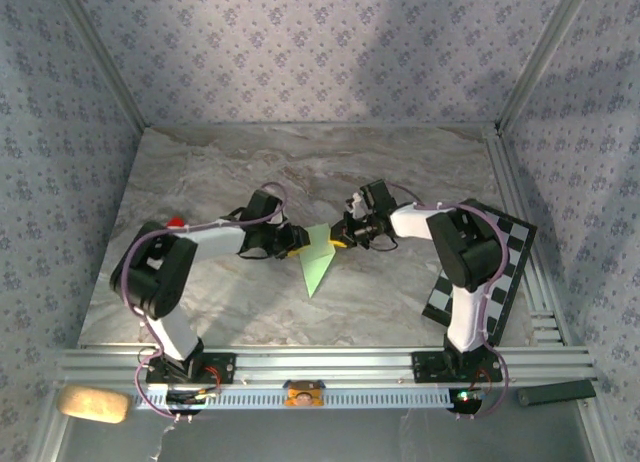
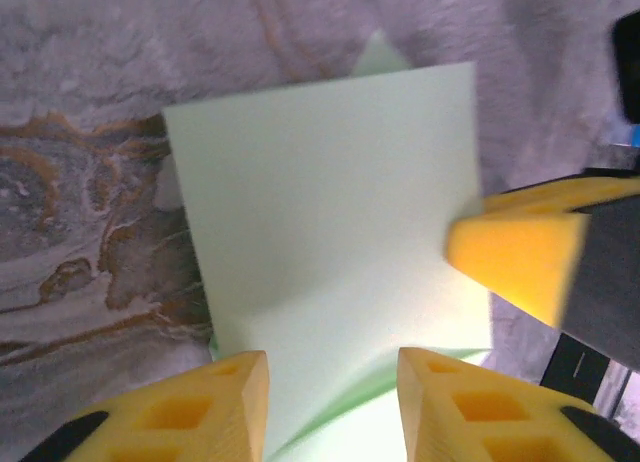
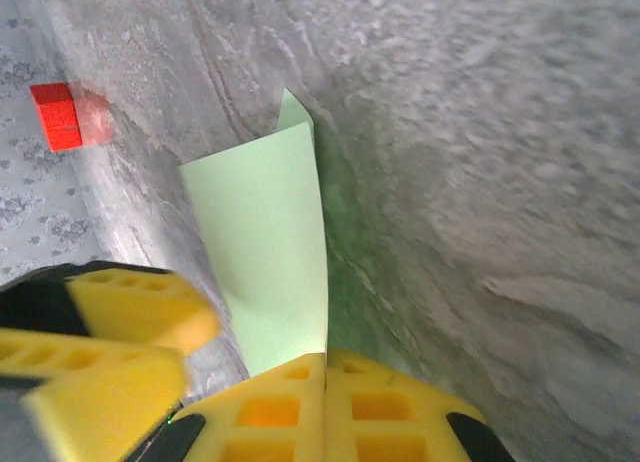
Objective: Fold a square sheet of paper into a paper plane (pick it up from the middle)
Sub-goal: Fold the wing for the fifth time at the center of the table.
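Paper plane (image 1: 318, 264), pale green with its sharp tip pointing toward the arm bases, is at the middle of the tabletop (image 1: 400, 172) between both arms. Right fingers (image 3: 285, 407) are pressed together, pinching its folded edge. Left fingers (image 2: 230, 402) stand spread, with the paper in the gap between them.

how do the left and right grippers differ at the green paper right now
The left gripper has its jaws apart, with the green paper running between them; the right gripper has its jaws pressed together, pinching the paper's edge. The left gripper comes at the paper from the left, the right gripper from the right. Both are yellow-tipped and meet at the paper's wide end.
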